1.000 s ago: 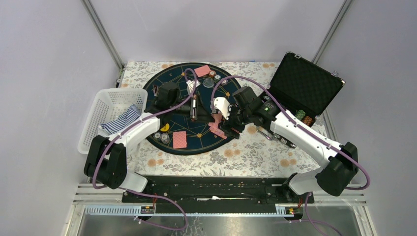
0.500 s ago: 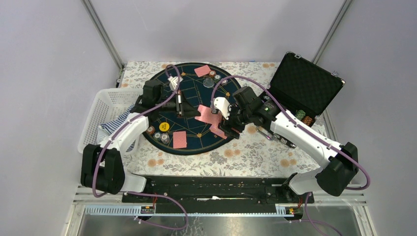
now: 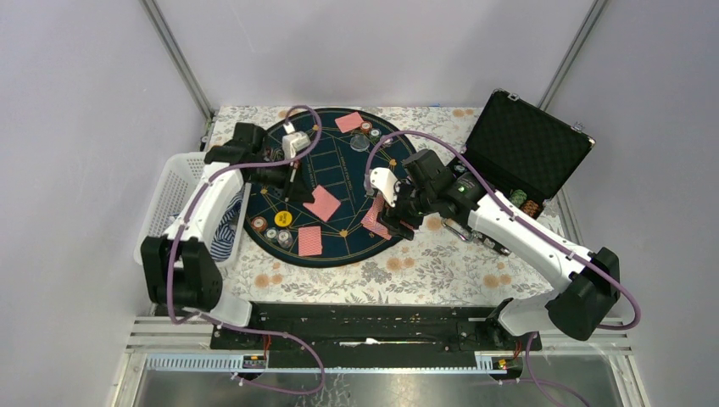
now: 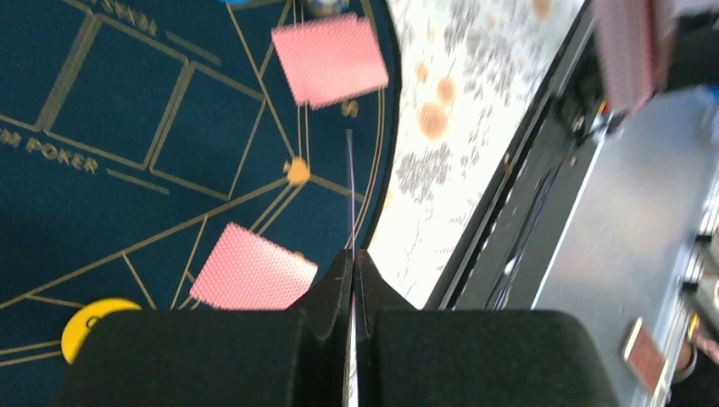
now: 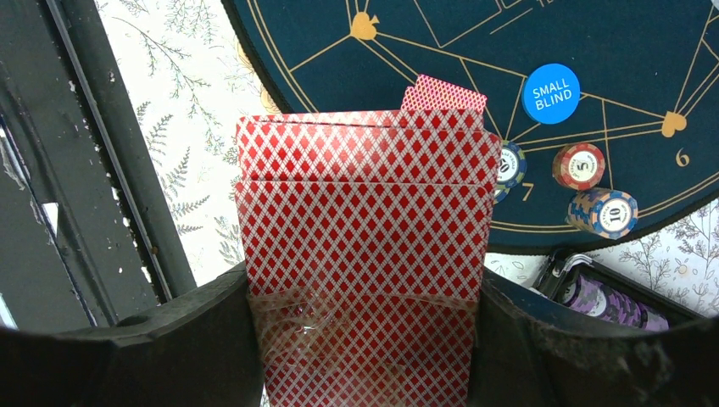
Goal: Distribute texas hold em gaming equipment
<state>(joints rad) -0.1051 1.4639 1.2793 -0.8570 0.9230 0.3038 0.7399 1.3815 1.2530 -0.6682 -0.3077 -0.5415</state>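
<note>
My right gripper [image 3: 397,220] is shut on a deck of red-backed playing cards [image 5: 365,195], held upright over the right edge of the round mat [image 3: 348,239]; it also shows in the right wrist view [image 5: 365,280]. My left gripper [image 3: 296,186] is shut on one playing card [image 3: 322,203] above the mat's middle. That card shows edge-on between its fingers [image 4: 350,170]. Cards lie on the mat at the near left [image 3: 309,240], at the far side [image 3: 349,121] and behind the deck [image 5: 445,91]. A yellow button [image 3: 284,219], a blue small-blind button [image 5: 551,93] and chips [image 3: 273,233] lie on the mat.
An open black hard case [image 3: 526,144] with chips in it [image 3: 524,202] stands at the right. A white basket [image 3: 182,178] holding striped cloth [image 3: 223,233] sits left of the mat, under my left arm. More chips [image 5: 604,212] lie near the mat's right edge.
My left gripper has drawn one card away from the deck and carried it left and back across the mat. My right gripper and the deck have stayed put.
</note>
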